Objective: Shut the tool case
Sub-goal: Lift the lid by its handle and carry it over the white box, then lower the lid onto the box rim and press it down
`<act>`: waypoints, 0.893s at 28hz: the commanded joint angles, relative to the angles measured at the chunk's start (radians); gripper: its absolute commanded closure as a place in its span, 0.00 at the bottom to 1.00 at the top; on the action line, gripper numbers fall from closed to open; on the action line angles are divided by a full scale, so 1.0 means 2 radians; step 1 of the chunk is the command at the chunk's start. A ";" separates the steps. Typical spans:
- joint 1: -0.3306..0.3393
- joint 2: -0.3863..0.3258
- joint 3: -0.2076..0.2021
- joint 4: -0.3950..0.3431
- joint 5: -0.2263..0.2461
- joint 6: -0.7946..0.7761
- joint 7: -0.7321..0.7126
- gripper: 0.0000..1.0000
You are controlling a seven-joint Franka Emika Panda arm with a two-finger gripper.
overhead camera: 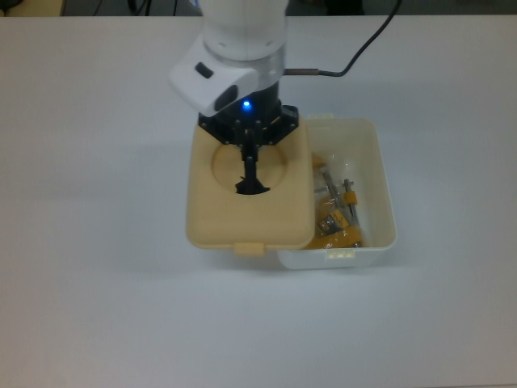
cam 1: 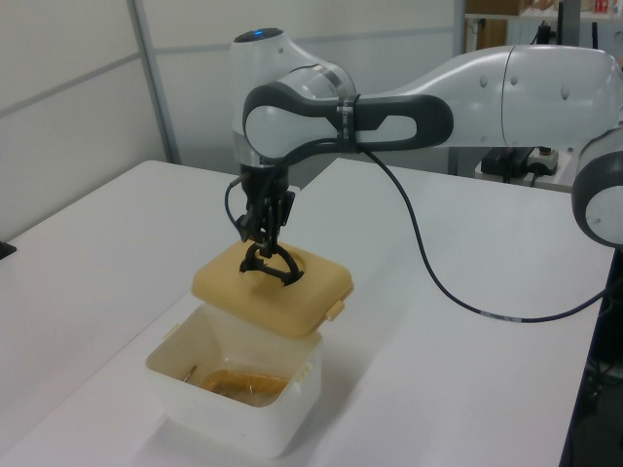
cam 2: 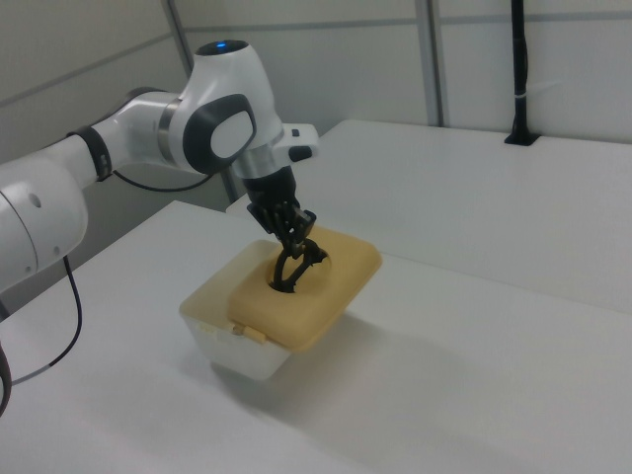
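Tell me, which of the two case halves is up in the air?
The tan lid is: the gripper carries it by its black handle, overlapping the tub's rim. The white tub, with tools inside, rests on the table.

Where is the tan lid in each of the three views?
Top view: the tan lid is at centre, covering the top view's left part of the white tub.
Left view: lid at centre-left, held above the tub's far edge.
Right view: lid at centre-left, over the tub.
Shared landmark: the black handle in the lid's round recess, gripped by the tool.
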 commanded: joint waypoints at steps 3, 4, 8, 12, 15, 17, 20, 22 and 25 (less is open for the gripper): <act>0.029 -0.008 -0.004 0.000 0.006 -0.013 0.021 1.00; 0.032 -0.008 -0.005 0.000 0.006 -0.012 0.022 1.00; 0.047 -0.006 -0.004 0.000 0.006 -0.010 0.031 1.00; 0.058 -0.004 -0.004 0.000 0.005 -0.008 0.031 1.00; 0.066 -0.003 -0.004 0.000 0.005 -0.008 0.032 1.00; 0.071 -0.003 -0.004 0.000 0.005 -0.007 0.032 1.00; 0.073 -0.003 -0.004 0.000 0.006 -0.007 0.032 1.00; 0.073 -0.001 -0.004 0.000 0.006 -0.006 0.032 1.00; 0.073 0.001 0.003 0.000 0.005 -0.004 0.033 1.00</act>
